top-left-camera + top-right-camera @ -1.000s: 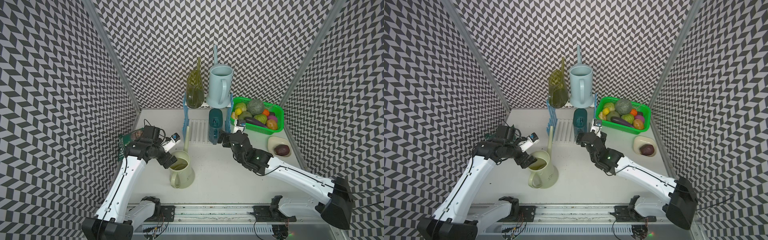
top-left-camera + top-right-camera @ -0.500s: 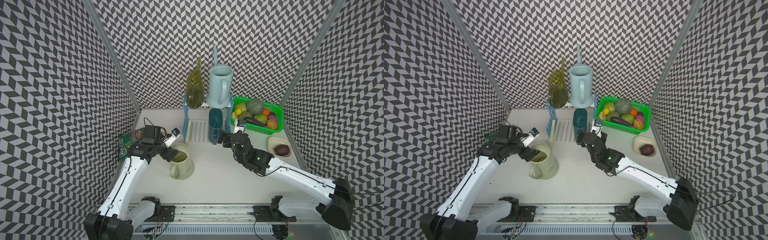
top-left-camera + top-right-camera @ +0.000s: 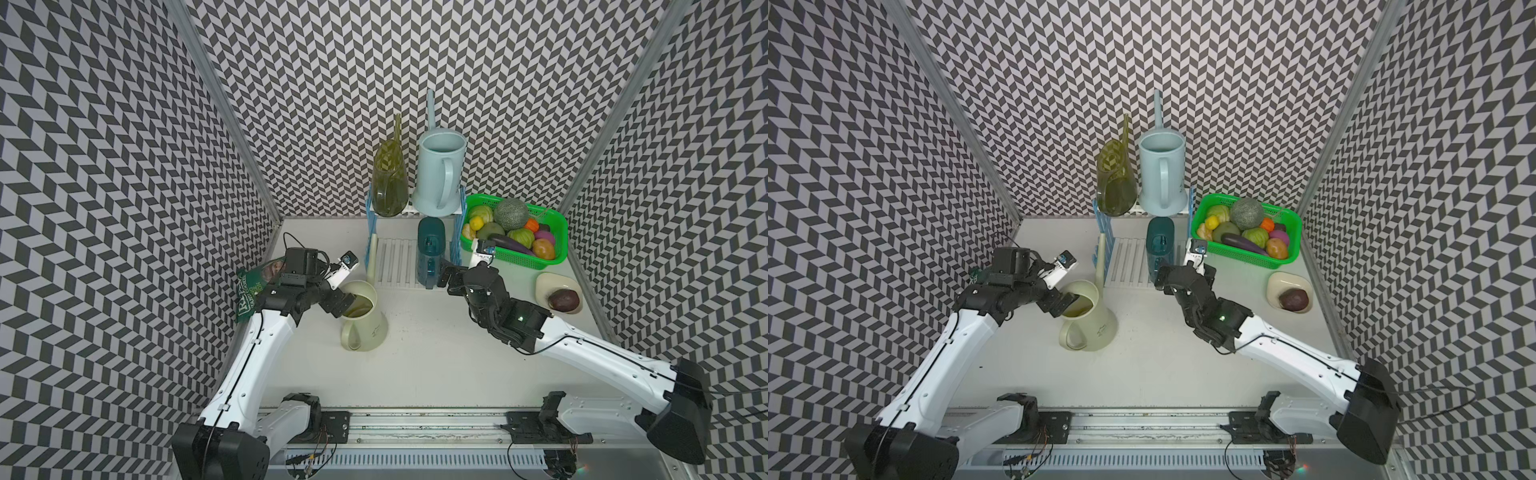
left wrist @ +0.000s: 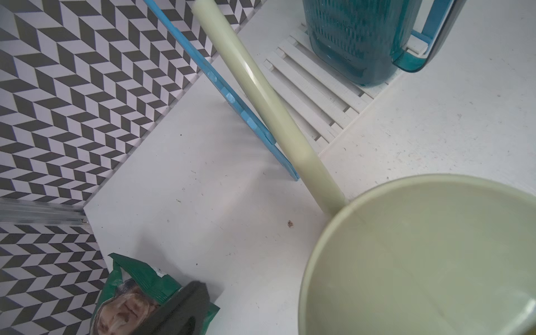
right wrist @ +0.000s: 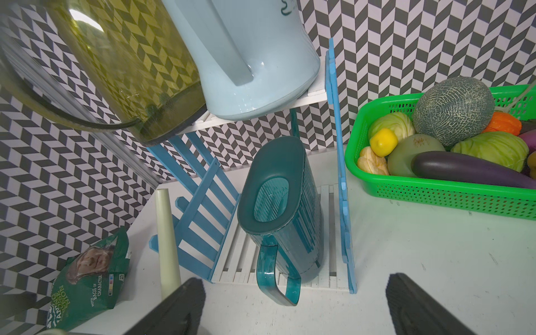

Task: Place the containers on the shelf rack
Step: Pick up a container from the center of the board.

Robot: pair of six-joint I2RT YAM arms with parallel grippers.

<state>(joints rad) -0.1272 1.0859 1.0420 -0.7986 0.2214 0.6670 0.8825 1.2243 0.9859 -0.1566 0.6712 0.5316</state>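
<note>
The left gripper (image 3: 342, 304), jaws spread wide, straddles the rim of the cream watering can (image 3: 369, 329), one jaw inside its mouth. The right gripper (image 3: 447, 277), also released, holds nothing. Just ahead of it, the dark teal can (image 3: 430, 248) stands on the lower tier of the shelf rack (image 3: 395, 259), with the olive can (image 3: 389, 189) and pale blue can (image 3: 437, 178) above.

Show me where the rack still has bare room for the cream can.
Lower shelf: bare slats between the side panel nearest the cream can and the teal can. Top shelf is crowded: olive can and pale blue can fill it.
</note>
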